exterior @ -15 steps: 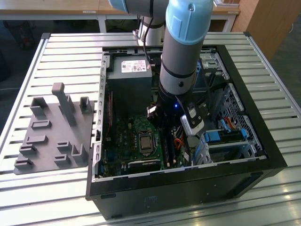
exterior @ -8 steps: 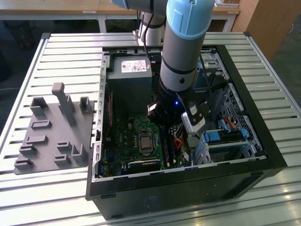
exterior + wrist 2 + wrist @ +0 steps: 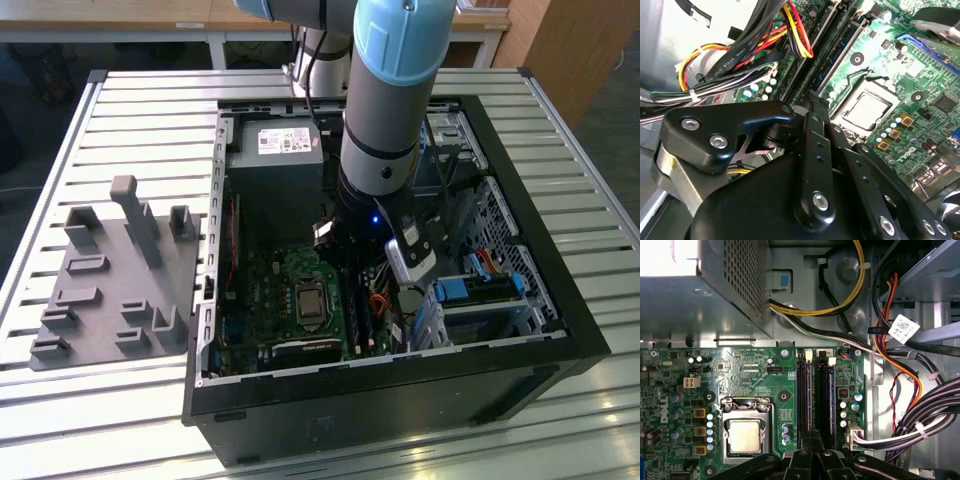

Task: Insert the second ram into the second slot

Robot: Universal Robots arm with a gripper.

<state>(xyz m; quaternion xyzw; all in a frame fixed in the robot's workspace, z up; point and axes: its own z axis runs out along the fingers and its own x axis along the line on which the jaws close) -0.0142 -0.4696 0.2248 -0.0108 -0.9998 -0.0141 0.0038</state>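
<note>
The claw [image 3: 812, 447] sits low over the motherboard's memory slots [image 3: 815, 395], fingers pressed together on the second ram [image 3: 830, 405] — its edge apparently in the second slot; whether it is fully seated cannot be told.

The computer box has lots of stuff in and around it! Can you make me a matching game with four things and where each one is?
Things:
1. grey fixture plate
2. processor socket
3. power supply box
4. memory slots

Places:
A. inside the case, at its far end in the exterior view
B. on the motherboard, beside the memory slots
C. outside the case, on the exterior view's left
D. directly ahead of the gripper

Pairs: 1-C, 2-B, 3-A, 4-D
</note>
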